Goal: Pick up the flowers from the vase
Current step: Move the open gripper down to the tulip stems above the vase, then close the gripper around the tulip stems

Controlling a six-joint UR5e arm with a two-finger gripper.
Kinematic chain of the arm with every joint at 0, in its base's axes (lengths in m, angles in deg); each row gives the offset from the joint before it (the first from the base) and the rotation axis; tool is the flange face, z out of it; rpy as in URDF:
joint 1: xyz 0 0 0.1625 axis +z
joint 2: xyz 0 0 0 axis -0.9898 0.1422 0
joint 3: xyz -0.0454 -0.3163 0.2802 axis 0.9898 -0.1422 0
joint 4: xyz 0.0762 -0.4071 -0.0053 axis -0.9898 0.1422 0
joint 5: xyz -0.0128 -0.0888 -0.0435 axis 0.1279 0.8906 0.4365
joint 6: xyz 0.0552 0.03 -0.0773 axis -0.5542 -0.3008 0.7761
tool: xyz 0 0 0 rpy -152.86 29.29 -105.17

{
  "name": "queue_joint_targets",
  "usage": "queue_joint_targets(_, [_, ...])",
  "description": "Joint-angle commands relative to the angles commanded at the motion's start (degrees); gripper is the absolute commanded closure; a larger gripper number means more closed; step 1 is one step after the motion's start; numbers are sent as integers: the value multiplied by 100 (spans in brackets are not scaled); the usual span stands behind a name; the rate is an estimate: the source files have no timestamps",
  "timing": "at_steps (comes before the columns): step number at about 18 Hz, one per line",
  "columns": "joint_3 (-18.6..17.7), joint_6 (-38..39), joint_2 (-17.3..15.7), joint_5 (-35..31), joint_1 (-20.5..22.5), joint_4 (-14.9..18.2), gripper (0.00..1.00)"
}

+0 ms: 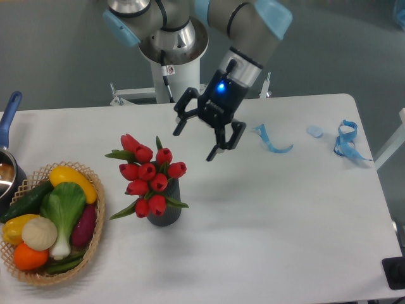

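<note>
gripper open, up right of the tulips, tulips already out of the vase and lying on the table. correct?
Not quite. The camera view shows the flowers standing in the vase, not lying on the table. The rest holds: the gripper is open, up and right of them, touching nothing.

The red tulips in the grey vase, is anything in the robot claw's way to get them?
Nothing visible blocks it. The open black two-finger gripper hangs up and to the right of the bunch of red tulips in the short dark grey ribbed vase, with only bare white table between them.
</note>
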Motion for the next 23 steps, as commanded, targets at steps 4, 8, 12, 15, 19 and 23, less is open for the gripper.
queue_joint_targets(4, [-9, 0, 220, 0, -229, -151, 0])
queue_joint_targets(8, [44, 79, 326, 61, -335, -203, 0])
queue_joint_targets(12, [61, 106, 414, 176, -423, -247, 0])
queue_joint_targets(15, [96, 201, 510, 176, -493, -396, 0])
queue_joint_targets(19, [220, 475, 677, 176, -590, -634, 0])
queue_joint_targets(23, [229, 475, 704, 167, -590, -661, 19])
